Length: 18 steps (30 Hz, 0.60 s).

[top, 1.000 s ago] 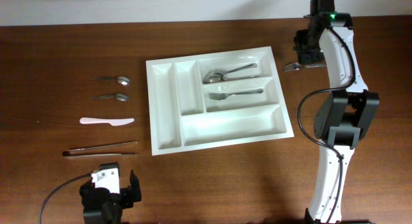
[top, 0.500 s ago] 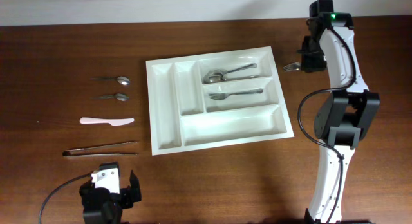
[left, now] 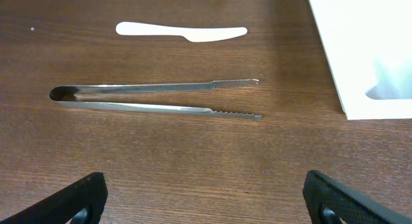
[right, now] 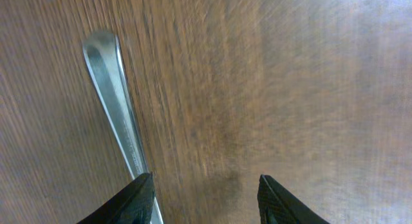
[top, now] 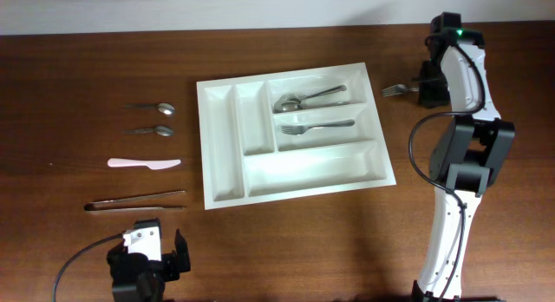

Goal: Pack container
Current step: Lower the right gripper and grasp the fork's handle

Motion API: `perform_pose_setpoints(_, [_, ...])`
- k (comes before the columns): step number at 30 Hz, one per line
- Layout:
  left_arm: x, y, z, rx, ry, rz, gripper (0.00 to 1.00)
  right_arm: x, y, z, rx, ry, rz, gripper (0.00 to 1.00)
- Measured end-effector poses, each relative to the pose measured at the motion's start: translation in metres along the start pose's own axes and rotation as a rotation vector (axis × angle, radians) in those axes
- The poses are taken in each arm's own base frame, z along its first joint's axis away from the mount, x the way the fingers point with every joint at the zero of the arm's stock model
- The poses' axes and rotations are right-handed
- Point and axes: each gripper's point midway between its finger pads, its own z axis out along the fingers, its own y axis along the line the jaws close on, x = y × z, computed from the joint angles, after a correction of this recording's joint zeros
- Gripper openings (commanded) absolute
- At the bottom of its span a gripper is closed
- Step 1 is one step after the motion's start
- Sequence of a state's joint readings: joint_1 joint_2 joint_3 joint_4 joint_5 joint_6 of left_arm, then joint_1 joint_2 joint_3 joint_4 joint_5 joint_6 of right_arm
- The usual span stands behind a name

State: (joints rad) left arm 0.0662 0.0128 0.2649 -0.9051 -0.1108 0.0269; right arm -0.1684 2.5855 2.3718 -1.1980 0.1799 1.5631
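**Cutlery tray mid-tabletop; both end effectors empty**

Overhead: the white cutlery tray (top: 316, 167) lies flat in the middle of the tabletop (top: 69, 68), slightly skewed. Its upper long compartment holds spoons (top: 305, 98), the middle one a fork (top: 316, 126). The lowest long compartment and both narrow ones show bare plastic.

Left of the tray, apart from it and from each other, from far to near: two small spoons (top: 154, 107) (top: 154, 129), a white plastic knife (top: 144, 163) and metal tongs (top: 134, 200).

A second fork (top: 395, 90) lies right of the tray's far corner. Its handle end is hidden under the right end effector (top: 431, 87); this view does not show the jaw gap.

Right wrist view settles that. The fingers stand partly apart with bare wood between them. The fork handle runs down to the inner edge of one finger (right: 138, 198). The picture is blurred, so I cannot tell if they touch. Nothing is gripped.

Left wrist view: the left end effector (left: 206, 205) is spread wide at the near edge, holding nothing. Ahead of it lie the tongs, tips toward the tray's corner. The knife lies beyond.
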Motion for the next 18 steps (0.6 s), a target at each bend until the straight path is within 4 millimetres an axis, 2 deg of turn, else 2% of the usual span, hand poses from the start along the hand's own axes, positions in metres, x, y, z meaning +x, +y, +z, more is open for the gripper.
perform_pose_setpoints(6, [0.0, 0.0, 0.0, 0.0, 0.0, 0.0, 0.99, 0.013, 0.02, 0.0, -0.079, 0.057, -0.012, 0.46])
perform_pose_setpoints(12, [0.0, 0.0, 0.0, 0.0, 0.0, 0.0, 0.99, 0.028, 0.025, -0.002, -0.105, 0.098, -0.037, 0.46])
perform_pose_setpoints(16, [0.0, 0.0, 0.0, 0.0, 0.0, 0.0, 0.99, 0.038, 0.025, -0.004, -0.109, 0.113, -0.06, 0.51])
perform_pose_setpoints(18, [0.0, 0.0, 0.0, 0.0, 0.0, 0.0, 0.99, 0.048, 0.026, -0.005, -0.119, 0.121, -0.077, 0.56])
